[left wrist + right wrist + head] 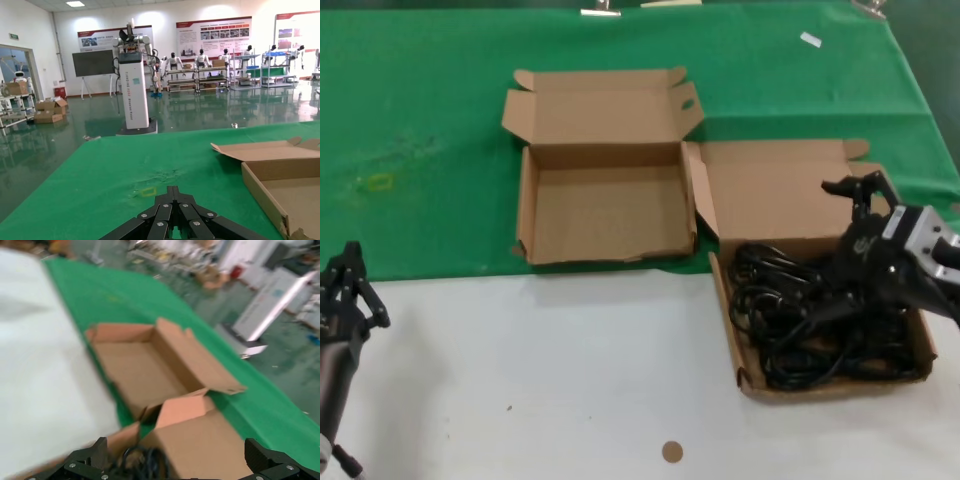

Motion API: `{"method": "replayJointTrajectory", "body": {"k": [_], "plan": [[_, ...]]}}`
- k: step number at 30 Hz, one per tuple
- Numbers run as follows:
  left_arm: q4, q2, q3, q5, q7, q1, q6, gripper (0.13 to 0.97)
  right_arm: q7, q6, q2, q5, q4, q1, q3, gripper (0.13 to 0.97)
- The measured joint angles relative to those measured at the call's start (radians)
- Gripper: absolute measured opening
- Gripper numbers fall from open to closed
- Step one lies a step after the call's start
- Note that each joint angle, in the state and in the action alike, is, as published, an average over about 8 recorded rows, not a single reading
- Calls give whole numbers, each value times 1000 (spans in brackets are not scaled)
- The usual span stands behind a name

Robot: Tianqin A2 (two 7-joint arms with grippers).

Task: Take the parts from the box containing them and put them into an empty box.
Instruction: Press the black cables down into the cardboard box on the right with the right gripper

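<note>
Two brown cardboard boxes sit side by side in front of me, both with lids folded back toward the far side. The empty box (605, 205) on the left is squarish with upright walls, resting on the green cloth (420, 130), and its floor is bare corrugated card. Its lid has notched corner tabs and a round hole in the right flap. The box containing them (760, 200) stands just to the right, its near half on the white tabletop (540, 370), with a low near wall.

Inside that right box lie the parts (790, 310): thin black cords in loose, tangled coils with chunky plugs. I cannot count the separate cords in the heap.

My right gripper (850, 265) is above the right side of the full box, over the cords. In the right wrist view my two fingers (85, 460) stand spread wide, with coils between them; whether they touch the cords I cannot tell.

My left gripper (345, 290) is parked at the near left, over the white tabletop, well apart from both boxes, its fingers (172, 210) pressed together on nothing.

One small round brown disc (672, 451) lies on the white surface near me, and a small white tag (810, 40) lies far off on the cloth.
</note>
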Motion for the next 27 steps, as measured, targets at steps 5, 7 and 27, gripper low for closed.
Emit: {"method": "replayJointTrajectory", "body": {"k": [5,7,27], "plan": [[0,0,0,0,0,0,0,146,157,-152,44,-224,-6,53,-18,966],[0,0,0,0,0,0,0,145,203,-213,53,-304,-10,48,5,966],[0,0,0,0,0,0,0,144,158,-677,-47,-639,-150,-111,387,927]]}}
